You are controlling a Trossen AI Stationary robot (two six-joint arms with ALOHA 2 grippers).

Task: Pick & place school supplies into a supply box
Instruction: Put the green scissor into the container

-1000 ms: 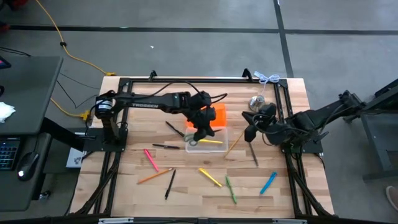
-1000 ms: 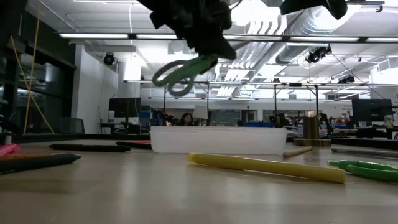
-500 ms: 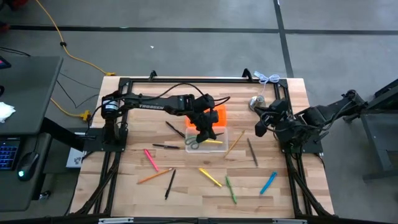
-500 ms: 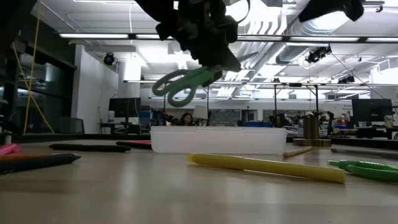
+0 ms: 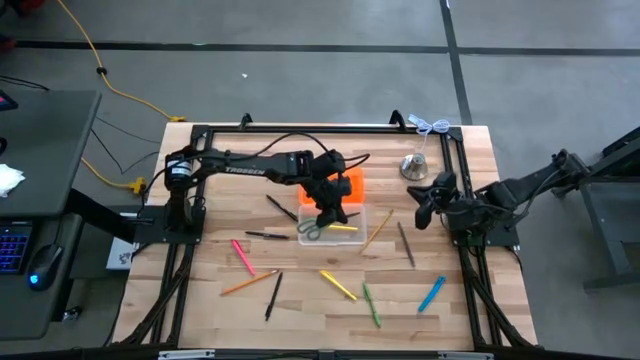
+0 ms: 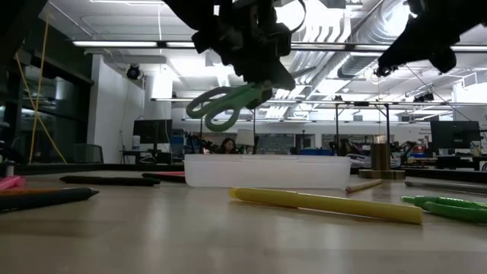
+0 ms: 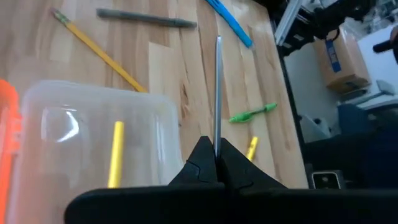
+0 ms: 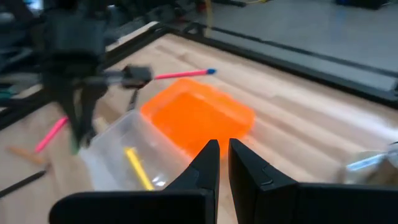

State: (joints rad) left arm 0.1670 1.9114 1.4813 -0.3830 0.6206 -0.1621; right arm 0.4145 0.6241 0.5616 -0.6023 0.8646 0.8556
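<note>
Hovering mid-frame in the high view, the left gripper [image 5: 322, 212] pinches the small green-handled scissors [image 6: 222, 103] just above the clear plastic supply box with its orange lid [image 5: 351, 182]. Next it probably lowers and lets go. The right gripper [image 5: 430, 196] is moving lower, empty, fingers closed, at centre right.

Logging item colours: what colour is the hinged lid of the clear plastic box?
Bright orange hinged lid on the clear plastic box; the right wrist view shows it best.

Left end effector [image 7: 216, 163] pinches scissors [image 7: 217, 93] blade-out — clear supply box [image 7: 93, 140] below holds a yellow pen [image 7: 115, 154].
</note>
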